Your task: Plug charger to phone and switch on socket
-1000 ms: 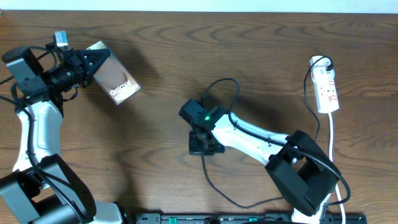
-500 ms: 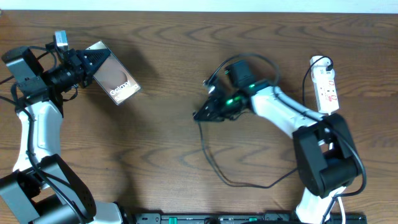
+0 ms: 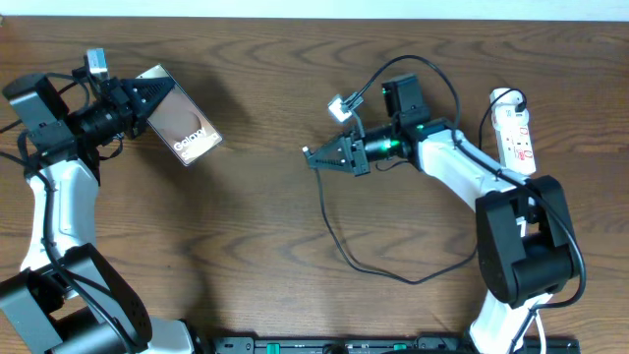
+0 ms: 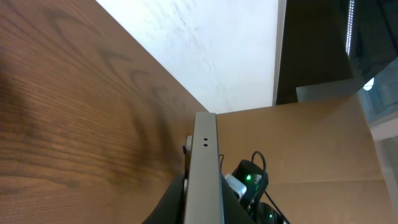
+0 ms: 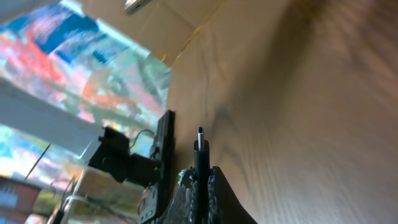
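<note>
My left gripper (image 3: 141, 101) is shut on the phone (image 3: 183, 125) and holds it at the far left, screen up with white "Galaxy" text. The left wrist view shows the phone's thin edge (image 4: 205, 168) between the jaws. My right gripper (image 3: 319, 157) is shut on the charger's connector (image 5: 200, 149) at mid table, tip pointing left toward the phone, well apart from it. The charger cable (image 3: 339, 246) loops down and right across the table. The socket (image 3: 515, 133), a white power strip with red markings, lies at the far right.
The socket's white cord (image 3: 526, 211) runs down the right side. The right arm's base (image 3: 516, 261) stands at the lower right and the left arm's base (image 3: 59, 305) at the lower left. A cardboard wall (image 4: 311, 143) shows in the left wrist view.
My right arm has swung up from mid table with the connector and now points it left, with the cable trailing behind it. The left arm and phone have not moved.
</note>
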You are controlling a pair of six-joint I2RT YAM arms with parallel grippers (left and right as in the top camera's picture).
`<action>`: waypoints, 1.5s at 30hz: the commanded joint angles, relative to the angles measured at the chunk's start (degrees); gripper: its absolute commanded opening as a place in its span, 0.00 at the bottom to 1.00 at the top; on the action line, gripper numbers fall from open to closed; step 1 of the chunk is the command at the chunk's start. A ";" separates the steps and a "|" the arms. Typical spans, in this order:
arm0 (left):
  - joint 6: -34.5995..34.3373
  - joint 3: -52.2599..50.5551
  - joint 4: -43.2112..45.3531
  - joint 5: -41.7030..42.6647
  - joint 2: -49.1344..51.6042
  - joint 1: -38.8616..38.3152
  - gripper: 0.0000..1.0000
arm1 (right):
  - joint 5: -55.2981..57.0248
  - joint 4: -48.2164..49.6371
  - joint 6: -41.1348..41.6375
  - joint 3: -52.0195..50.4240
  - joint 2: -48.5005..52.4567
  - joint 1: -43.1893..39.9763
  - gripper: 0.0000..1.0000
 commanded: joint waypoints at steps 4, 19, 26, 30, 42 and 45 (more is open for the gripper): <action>0.13 0.02 0.44 2.25 0.07 0.02 0.07 | -9.53 2.82 -0.55 0.26 7.50 3.96 0.01; 5.60 0.02 0.72 4.33 0.07 -3.61 0.07 | -12.59 34.97 29.22 0.28 11.56 10.99 0.01; 6.54 0.02 5.77 1.92 0.07 -8.15 0.08 | -11.32 53.18 44.61 0.28 11.56 10.99 0.01; 6.21 0.02 11.41 1.92 0.07 -10.38 0.08 | -10.49 57.59 49.00 0.28 11.56 10.91 0.01; 4.55 0.02 15.54 0.44 0.07 -13.09 0.08 | -9.20 59.76 50.18 0.28 11.56 10.82 0.01; 3.26 0.02 16.63 0.46 0.07 -13.09 0.07 | -8.87 60.96 50.53 0.28 11.56 10.67 0.01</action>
